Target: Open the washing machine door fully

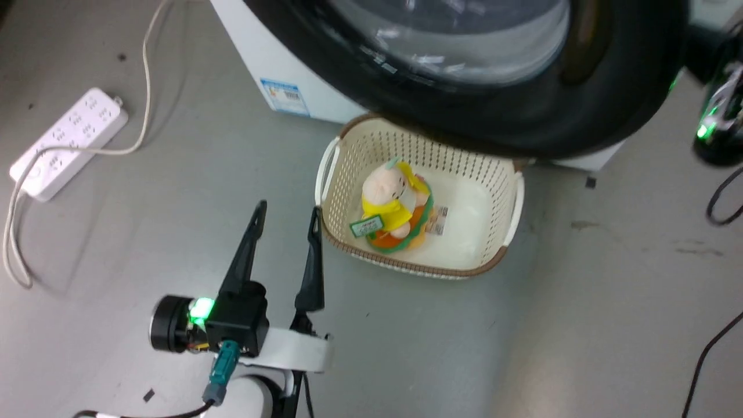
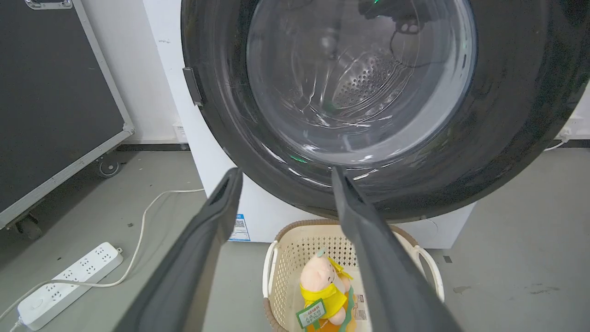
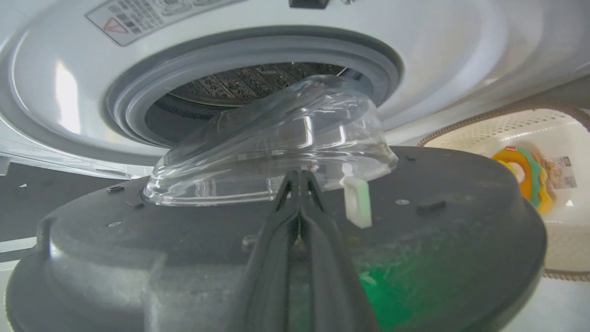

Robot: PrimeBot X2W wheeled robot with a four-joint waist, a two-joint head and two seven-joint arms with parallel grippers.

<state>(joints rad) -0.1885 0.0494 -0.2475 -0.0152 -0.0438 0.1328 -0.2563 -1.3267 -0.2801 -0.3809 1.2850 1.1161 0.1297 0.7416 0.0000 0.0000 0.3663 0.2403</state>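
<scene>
My left pincer (image 1: 288,206) has its two fingers wide apart and holds nothing. The washing machine door (image 2: 507,115) hangs just ahead of it and above it, swung out from the white machine (image 2: 203,147). A basket (image 1: 418,268) with a soft toy (image 1: 392,197) sits on the floor just past its right finger. My right pincer (image 3: 299,174) has its fingers squeezed together on nothing. Its tips sit by the door's inner side, at the foot of the glass bowl (image 3: 276,138).

Only a red warning triangle was legible, on the machine-front label (image 3: 138,16) at eleven o'clock from the glass of the washing machine door (image 3: 461,221).
</scene>
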